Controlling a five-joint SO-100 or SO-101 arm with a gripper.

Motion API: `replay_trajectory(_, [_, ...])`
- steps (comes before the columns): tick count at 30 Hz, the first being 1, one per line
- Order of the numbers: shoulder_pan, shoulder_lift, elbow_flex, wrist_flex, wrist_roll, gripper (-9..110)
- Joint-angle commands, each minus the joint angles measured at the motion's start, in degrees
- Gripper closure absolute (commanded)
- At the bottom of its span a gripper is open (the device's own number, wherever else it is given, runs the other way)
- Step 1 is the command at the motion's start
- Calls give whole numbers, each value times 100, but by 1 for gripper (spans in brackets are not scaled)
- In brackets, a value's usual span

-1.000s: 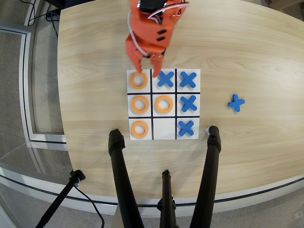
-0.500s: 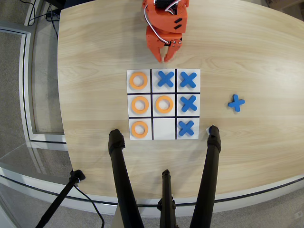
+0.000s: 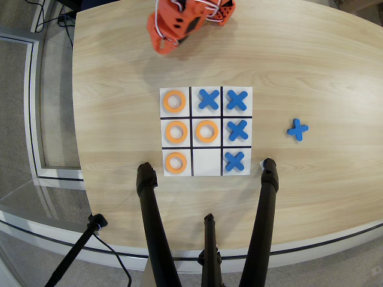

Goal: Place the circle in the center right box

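One second has carried the orange two-finger tool (image 3: 163,46) from the top-left cell of the grid, back across the pale wooden counter (image 3: 311,72), to the far edge in the overhead view, where it now sits blurred and swung toward the left; it carries nothing, and whether its jaws stand apart or together I cannot tell through the blur. Behind it, on the white black-lined 3x3 grid board (image 3: 206,131), the flat orange ring it was over (image 3: 174,101) lies alone in the top-left cell. Below it, the middle-row end cell of that column, the center left box (image 3: 164,121), already holds an identical orange ring, the circle (image 3: 176,131). More rings sit in the centre cell and the bottom-left one. Four blue crosses fill the other cells except the bottom-middle; a fifth blue cross (image 3: 297,129) lies off the board. By my reading, placing is finished and the arm is retreating.
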Motion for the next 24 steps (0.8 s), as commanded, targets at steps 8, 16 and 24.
replay_trajectory(8, [3437,141,325,-9,-70,102])
replay_trajectory(16, [4966,202,325,-26,-62,102])
replay_trajectory(24, [4579,202,325,-26,167,102])
